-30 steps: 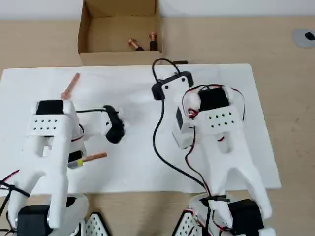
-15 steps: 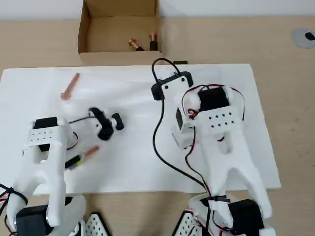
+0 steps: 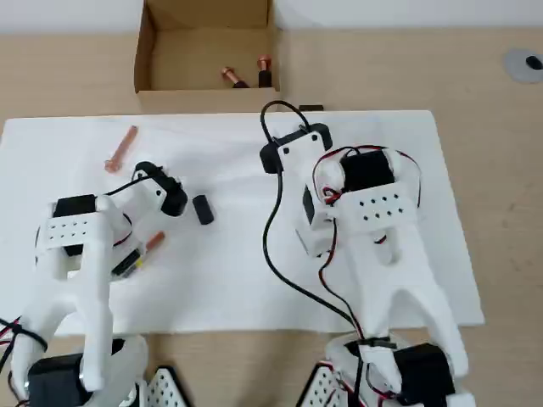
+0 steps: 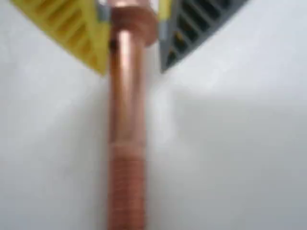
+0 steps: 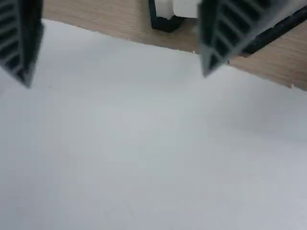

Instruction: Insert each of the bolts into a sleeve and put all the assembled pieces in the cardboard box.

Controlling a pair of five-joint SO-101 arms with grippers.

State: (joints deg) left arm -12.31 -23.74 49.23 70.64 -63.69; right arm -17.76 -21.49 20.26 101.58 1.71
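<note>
My left gripper (image 4: 132, 33) is shut on the head end of a copper bolt (image 4: 125, 143), whose threaded shank points away over the white mat. From above, that bolt (image 3: 151, 243) pokes out beside the left arm, a little left of a black sleeve (image 3: 202, 209) lying loose on the mat. A second copper bolt (image 3: 121, 149) lies near the mat's far left. The cardboard box (image 3: 153, 52) at the back holds two assembled pieces (image 3: 231, 77). My right gripper (image 5: 120, 52) hangs open just above bare mat, under the right arm (image 3: 365, 199).
The white mat (image 3: 229, 280) covers the middle of the wooden table (image 3: 492, 144). A black cable (image 3: 273, 229) loops from the right arm across the mat. A small grey disc (image 3: 526, 64) lies at the table's far right.
The left arm has drawn back to the left with the bolt still in its gripper. The black sleeve, earlier visible right beside the wrist, now lies clear of it. The right arm has kept still.
</note>
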